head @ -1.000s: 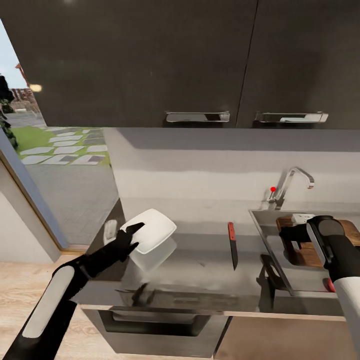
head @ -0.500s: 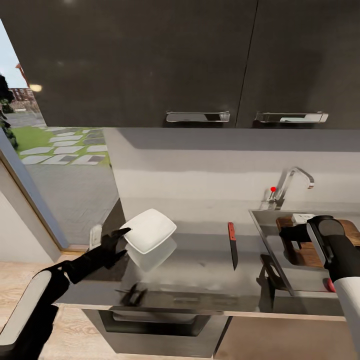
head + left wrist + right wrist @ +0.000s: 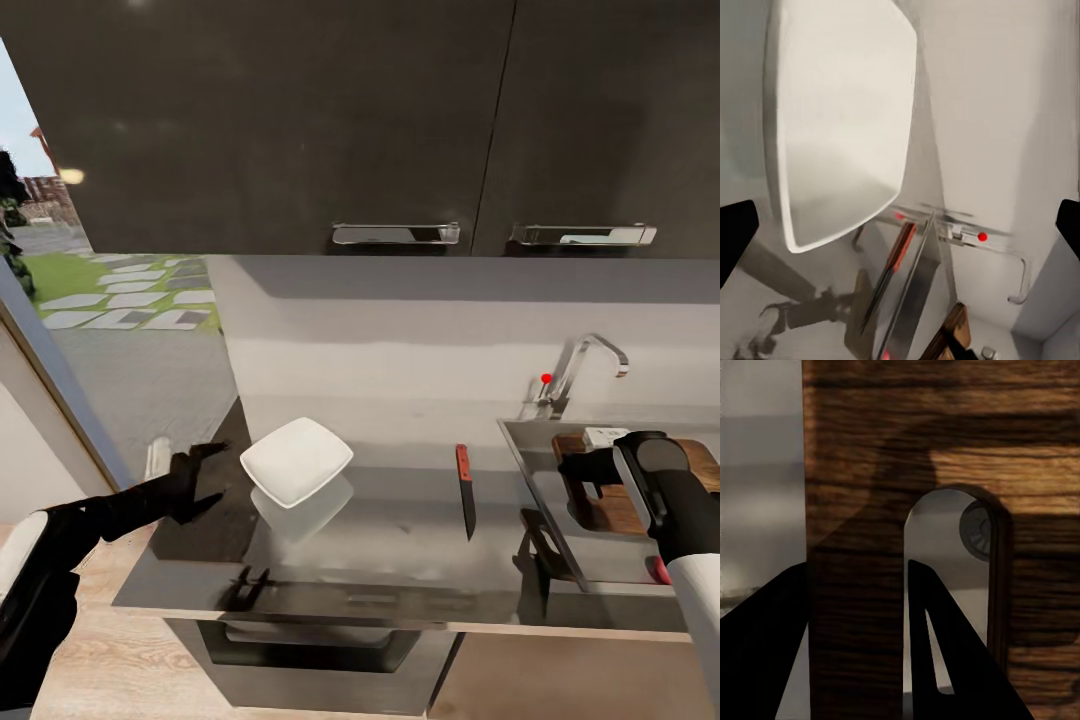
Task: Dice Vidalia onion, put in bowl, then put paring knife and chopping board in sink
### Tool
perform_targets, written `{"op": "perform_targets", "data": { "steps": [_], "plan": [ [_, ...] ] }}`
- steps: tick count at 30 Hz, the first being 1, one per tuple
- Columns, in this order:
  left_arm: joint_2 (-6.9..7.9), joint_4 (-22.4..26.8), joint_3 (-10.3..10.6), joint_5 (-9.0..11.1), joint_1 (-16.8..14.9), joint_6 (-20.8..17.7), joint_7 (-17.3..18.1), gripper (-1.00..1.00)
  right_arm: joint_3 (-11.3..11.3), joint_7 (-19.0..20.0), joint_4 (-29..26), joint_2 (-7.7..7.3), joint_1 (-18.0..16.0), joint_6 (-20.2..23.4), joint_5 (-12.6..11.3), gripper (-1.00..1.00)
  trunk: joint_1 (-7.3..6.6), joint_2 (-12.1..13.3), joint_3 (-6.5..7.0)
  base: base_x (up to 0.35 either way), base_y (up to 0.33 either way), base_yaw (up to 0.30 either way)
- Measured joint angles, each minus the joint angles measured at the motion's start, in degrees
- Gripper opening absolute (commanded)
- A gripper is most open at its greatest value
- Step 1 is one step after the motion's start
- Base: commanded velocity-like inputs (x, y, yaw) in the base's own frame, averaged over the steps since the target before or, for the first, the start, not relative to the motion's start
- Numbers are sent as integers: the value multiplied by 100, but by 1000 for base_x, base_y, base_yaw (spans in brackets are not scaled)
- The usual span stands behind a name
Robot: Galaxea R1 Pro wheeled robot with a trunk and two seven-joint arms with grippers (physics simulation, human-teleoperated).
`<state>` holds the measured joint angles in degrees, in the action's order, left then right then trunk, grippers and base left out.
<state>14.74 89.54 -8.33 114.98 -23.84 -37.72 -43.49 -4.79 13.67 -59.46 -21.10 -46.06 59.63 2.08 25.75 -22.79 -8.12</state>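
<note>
The white bowl (image 3: 297,460) (image 3: 840,135) sits on the glossy grey countertop (image 3: 400,520); no diced onion can be made out in it. My left gripper (image 3: 205,476) hangs open to its left, clear of the rim. The paring knife (image 3: 465,490) (image 3: 898,251) lies on the counter between bowl and sink (image 3: 528,455). Over the sink, my right gripper (image 3: 572,468) is shut on the chopping board (image 3: 606,512) (image 3: 945,442), one finger (image 3: 937,652) through the handle slot. A small red patch (image 3: 657,570) beside my right forearm could be the Vidalia onion; I cannot tell.
The chrome tap (image 3: 588,362) with its red knob stands behind the sink. Dark wall cabinets (image 3: 400,120) hang above the counter. An oven front (image 3: 320,645) sits below the worktop. A glass door to a garden (image 3: 120,300) is at the left.
My left gripper has let go of the bowl's rim and drawn back to the left off the counter's end. The bowl stays put. The right arm and board have not moved.
</note>
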Motion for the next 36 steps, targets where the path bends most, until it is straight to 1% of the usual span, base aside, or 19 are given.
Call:
{"op": "perform_targets", "data": {
  "steps": [2,4,5,7,9,11,14,15,17,19,23,24,27,32,36],
  "plan": [
    [-31,-99,93,-6,-257,18,-224,100,0,0,0,0,2,0,1,-100,0,0,0,0,0,0],
    [-105,-208,213,-6,-520,42,-528,100,0,0,0,1,4,-4,1,-100,0,0,0,0,0,0],
    [-129,-232,234,-9,-574,45,-585,100,0,-1,0,1,2,-5,1,-100,0,0,0,0,0,0],
    [-240,-396,310,-23,-767,55,-723,100,0,-1,0,1,0,-7,1,-100,0,0,0,0,0,0],
    [-325,-609,407,-131,-948,59,-786,100,0,-2,0,1,0,-7,0,-100,0,0,0,0,0,0],
    [-477,-886,527,-416,-1222,63,-869,100,0,-6,0,1,-1,-5,0,-100,0,1,0,0,0,0],
    [-789,-1316,601,-873,-1586,79,-1058,100,0,-9,0,1,1,-6,1,-100,0,0,0,0,0,0],
    [-867,-1426,611,-982,-1690,82,-1158,100,0,-9,0,1,0,-4,1,-100,0,0,0,0,0,0],
    [-944,-1529,621,-1082,-1786,85,-1298,100,0,-9,0,1,-1,-5,1,-100,0,0,0,0,0,0],
    [-987,-1607,626,-1144,-1847,87,-1402,100,0,-9,0,1,1,-4,2,-100,0,0,0,0,0,0],
    [-1009,-1654,627,-1174,-1879,83,-1519,100,0,-12,0,1,2,-3,1,-100,0,0,0,0,0,0],
    [-1008,-1660,625,-1176,-1885,83,-1597,100,0,-11,0,1,2,-5,2,-100,0,0,0,0,0,0],
    [-988,-1666,615,-1129,-1921,74,-1893,100,0,-12,0,1,3,-4,3,-100,0,0,0,0,0,0],
    [-975,-1668,599,-1083,-1996,65,-2256,100,0,-17,0,1,4,-9,3,-100,0,0,0,0,0,0],
    [-968,-1788,575,-1077,-2005,59,-2420,100,0,-18,0,1,5,-7,4,-100,0,0,0,0,0,0]
  ]
}}
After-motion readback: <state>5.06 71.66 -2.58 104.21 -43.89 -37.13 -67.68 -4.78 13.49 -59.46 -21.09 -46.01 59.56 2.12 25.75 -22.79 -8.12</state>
